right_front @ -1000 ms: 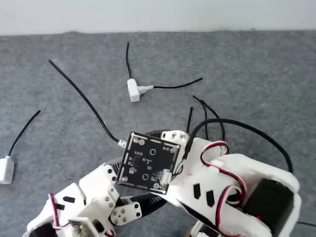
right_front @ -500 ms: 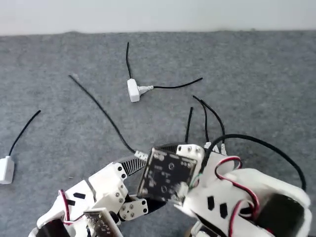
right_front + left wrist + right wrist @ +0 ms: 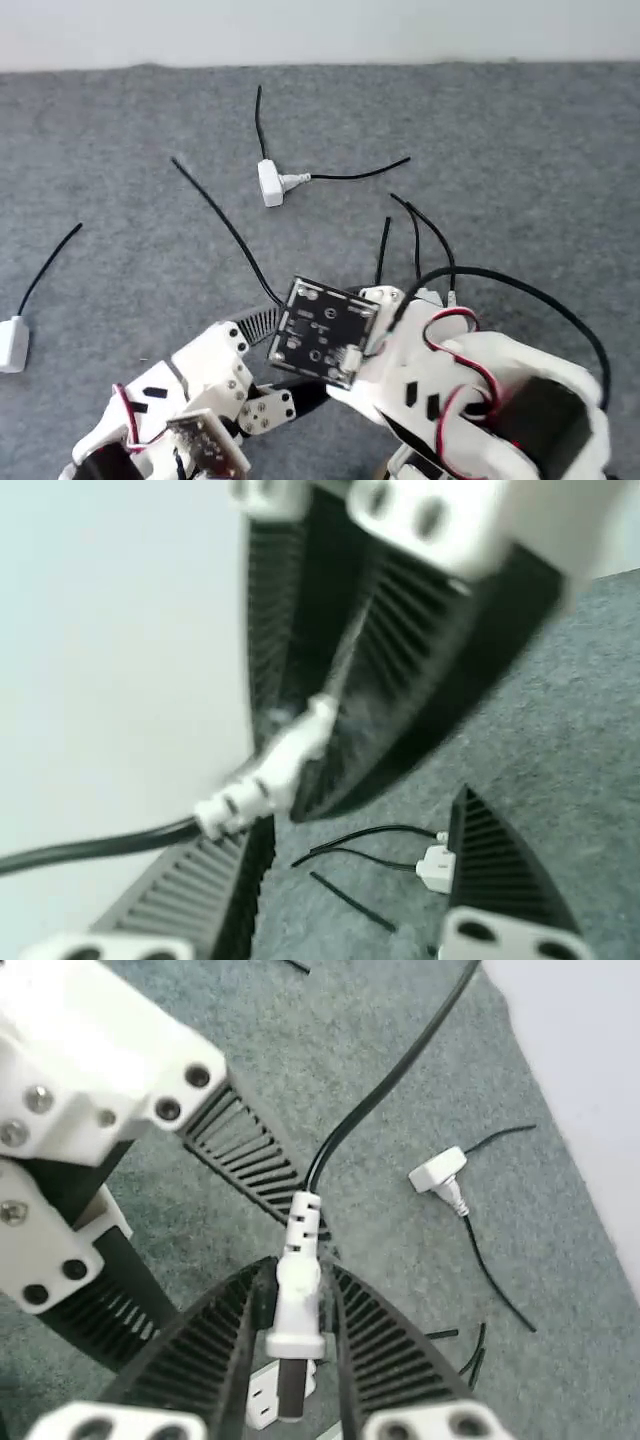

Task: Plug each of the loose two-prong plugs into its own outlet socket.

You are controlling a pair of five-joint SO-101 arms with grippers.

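Gripping a white two-prong plug [image 3: 296, 1310] between its ribbed black fingers, the right gripper [image 3: 298, 1270] hangs over the near centre of the grey mat [image 3: 520, 140]. Its fingers are clamped on the plug's body, and the dark prongs point down toward the mat. The plug's black cord [image 3: 225, 225] leaves the grip and stretches to the far left across the mat.

Far below the prongs sits a white slotted block [image 3: 262, 1392], partly hidden by the gripper. The prongs do not touch the block.

The left gripper [image 3: 365, 820] is close by on the left, its fingers spread apart and holding nothing. One finger lies just beside the plug's ribbed cord collar, though contact cannot be made out.

At far centre lies a second white connector [image 3: 270, 183], with thin black cords leading off to the far side and to the right. A third white piece [image 3: 12, 343] rests at the left edge of the mat, its own thin cord angling toward the far right. Several short black wires [image 3: 385, 240] lie right of centre, near the right arm's wrist.
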